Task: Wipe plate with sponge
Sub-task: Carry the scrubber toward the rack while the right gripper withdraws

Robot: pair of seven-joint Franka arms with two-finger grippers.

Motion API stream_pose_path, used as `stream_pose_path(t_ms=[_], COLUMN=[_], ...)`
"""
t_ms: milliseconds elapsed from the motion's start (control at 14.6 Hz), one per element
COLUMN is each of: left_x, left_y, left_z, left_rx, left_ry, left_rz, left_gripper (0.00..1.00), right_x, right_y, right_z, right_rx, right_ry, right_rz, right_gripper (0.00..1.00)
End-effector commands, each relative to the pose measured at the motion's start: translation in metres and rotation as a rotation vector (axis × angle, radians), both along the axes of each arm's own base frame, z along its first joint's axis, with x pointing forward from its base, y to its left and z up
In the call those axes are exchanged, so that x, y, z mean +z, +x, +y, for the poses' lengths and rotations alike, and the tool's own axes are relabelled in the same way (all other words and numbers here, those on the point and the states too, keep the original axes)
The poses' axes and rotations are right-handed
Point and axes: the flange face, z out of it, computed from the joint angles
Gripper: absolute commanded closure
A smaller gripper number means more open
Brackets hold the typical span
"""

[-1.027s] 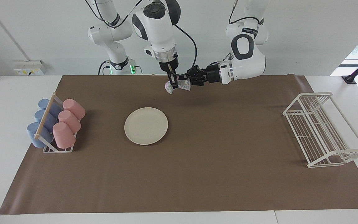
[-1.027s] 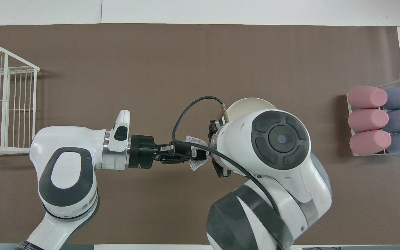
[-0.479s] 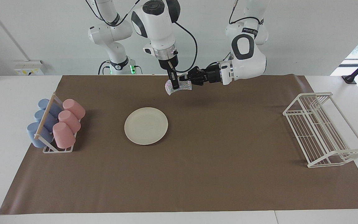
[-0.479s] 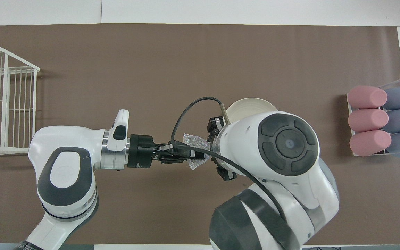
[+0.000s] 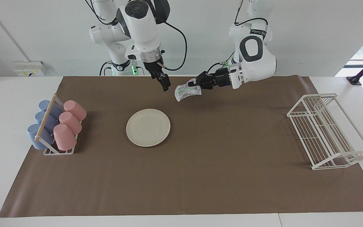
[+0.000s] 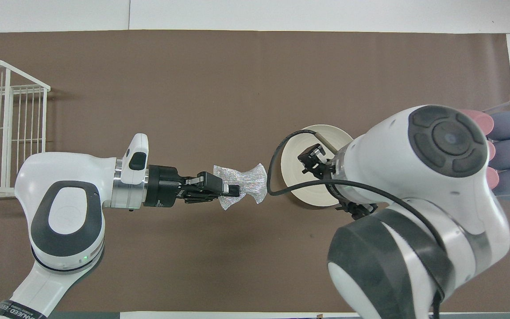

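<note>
The left gripper (image 5: 198, 84) is pinched tight on the middle of the sponge (image 5: 186, 91), and the rest of the shiny, crinkly pad hangs out loose past its fingertips. It holds the sponge up in the air over the brown mat (image 5: 219, 176), near the middle of the mat, with the arm stretched out flat. In the overhead view the sponge (image 6: 242, 187) fans out from the left gripper (image 6: 233, 191) like a little bow. The right gripper (image 5: 165, 84) is up in the air just beside the sponge, not touching it, and it holds nothing. It points down over the mat, and its fingers stand wide open. The plate (image 5: 148, 127) lies flat on the mat, farther from the robots than both grippers, and nothing is on it. In the overhead view the right arm covers part of the plate (image 6: 294, 150). A small rack (image 5: 41, 124) with pink cups (image 5: 69, 123) and blue cups sits at the right arm's end of the table. A white wire rack (image 5: 326, 130) sits at the left arm's end.
</note>
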Motion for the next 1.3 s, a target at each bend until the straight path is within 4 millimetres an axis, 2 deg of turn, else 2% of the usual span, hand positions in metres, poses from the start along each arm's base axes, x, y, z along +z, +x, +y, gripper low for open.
stream_pose_path(t_ms=[0,137,274,411,616,753,890,1027,1233], left_x=[0.014,0.014,0.017,0.024,0.035,0.043,0.054,0.064,0.077], left_y=[0.006,0.009,0.014,0.02,0.03,0.031,0.039,0.046,0.055], left_z=[0.027,0.037,0.053,0.059,0.055,0.058,0.063,0.066,0.075], left_rx=[0.012,0.015,0.007,0.014,0.043,0.011,-0.027,-0.06,-0.101], left_ry=[0.123,0.22,0.294,0.423,0.627,0.701,0.811,0.892,1.052], left_rz=[0.016,0.036,0.055,0.073,0.076,0.062,0.027,0.011,-0.007], left_gripper=[1.0,1.0,1.0,1.0,1.0,1.0,1.0,1.0,1.0], right_x=[-0.001,-0.002,-0.004,-0.004,-0.003,-0.002,-0.001,-0.005,0.007], right_y=[0.01,0.02,0.022,0.024,0.024,0.027,0.03,0.04,0.05], right_z=[-0.062,-0.096,-0.115,-0.117,-0.121,-0.136,-0.142,-0.156,-0.174], right_rx=[0.172,0.237,0.326,0.435,0.608,0.678,0.726,0.787,0.881], right_ry=[0.003,0.018,0.032,0.046,0.066,0.08,0.085,0.095,-0.015], right_rz=[0.011,0.002,0.006,-0.009,-0.026,-0.04,-0.06,-0.076,-0.073], right_gripper=[0.0,0.0,0.0,0.0,0.0,0.0,0.0,0.0,0.0])
